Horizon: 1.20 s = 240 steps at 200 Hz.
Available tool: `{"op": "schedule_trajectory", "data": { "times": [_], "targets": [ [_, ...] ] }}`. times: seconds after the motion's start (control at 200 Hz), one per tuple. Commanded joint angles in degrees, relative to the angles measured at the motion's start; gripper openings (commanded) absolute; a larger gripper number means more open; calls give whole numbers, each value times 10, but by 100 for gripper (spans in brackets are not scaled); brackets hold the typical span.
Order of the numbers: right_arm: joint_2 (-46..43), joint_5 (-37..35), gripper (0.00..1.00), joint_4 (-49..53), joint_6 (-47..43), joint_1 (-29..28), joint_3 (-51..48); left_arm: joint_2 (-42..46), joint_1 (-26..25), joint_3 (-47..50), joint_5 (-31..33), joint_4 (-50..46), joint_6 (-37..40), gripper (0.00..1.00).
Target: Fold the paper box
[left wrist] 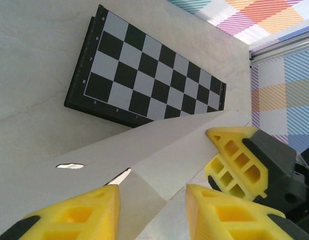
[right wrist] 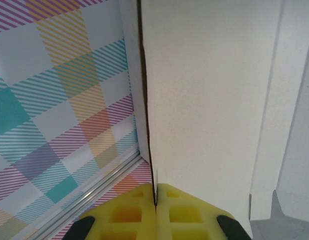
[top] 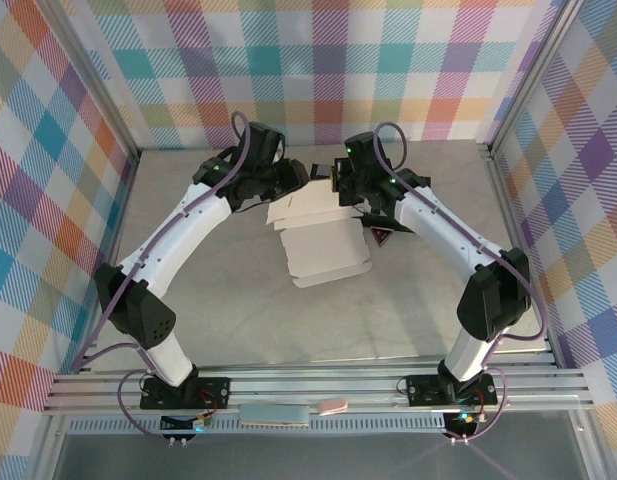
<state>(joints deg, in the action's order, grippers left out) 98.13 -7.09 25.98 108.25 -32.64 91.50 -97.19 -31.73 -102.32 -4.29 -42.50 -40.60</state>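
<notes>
From above, the paper box [top: 326, 245] lies near the middle of the worktop [top: 218, 300], a pale sheet with flaps, its long side running away from my bases. My left fingers [top: 296, 180] reach in over its far left corner. My right fingers [top: 338, 185] meet its far edge just beside them, so both sit close together at that end of the sheet.

In the left wrist view, my left fingers stand parted, one low on the left and one low on the right. A creased panel of the paper box runs up through the gap between them. The left-hand finger overlaps the panel near two narrow slots [left wrist: 70, 165], and the panel's edge crosses the gap. I see no squeeze on it, so here I have hold of nothing. My right fingers, yellow on a black mount, sit at the panel's right edge, just beyond my own right-hand finger. Past the sheet, a chessboard [left wrist: 144, 85] lies flat on the worktop.

In the right wrist view, my right fingers are pressed together at the bottom, and the thin edge of a panel is caught in the seam between them. That panel rises straight up from the grip, with a further fold of the box beside it on the right. To the left of the panel are the plaid wall [right wrist: 59, 100] and a metal rail [right wrist: 109, 180].
</notes>
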Motion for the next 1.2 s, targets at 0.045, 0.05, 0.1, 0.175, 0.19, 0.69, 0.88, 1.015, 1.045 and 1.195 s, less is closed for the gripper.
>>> {"op": "schedule_trajectory", "data": {
  "times": [0.045,0.05,0.1,0.175,0.19,0.69,0.88,1.015,1.045,1.195],
  "targets": [
    [-7,1,0,-6,11,2,1,-2,-7,-14,7,-2,8,39],
    [-7,1,0,-6,11,3,1,-2,-7,-13,7,-1,8,39],
    [-5,2,0,-6,11,2,2,-1,-8,-8,4,8,3,39],
    [-3,4,0,-7,11,2,3,-2,-10,-3,-1,22,-12,39],
    [-3,4,0,-7,11,2,3,-3,-10,-2,-2,24,-16,39],
    [2,4,0,-9,12,3,7,19,-18,27,5,22,-84,39],
    [4,16,0,-8,11,3,11,13,-17,39,6,72,-128,39],
    [-6,18,0,-9,14,-2,1,8,-15,46,9,134,-175,38],
    [-8,17,0,-9,16,-3,-2,9,-15,50,7,151,-188,37],
    [-29,1,0,1,26,-4,-12,17,-8,55,0,205,-212,30]
  ]
}}
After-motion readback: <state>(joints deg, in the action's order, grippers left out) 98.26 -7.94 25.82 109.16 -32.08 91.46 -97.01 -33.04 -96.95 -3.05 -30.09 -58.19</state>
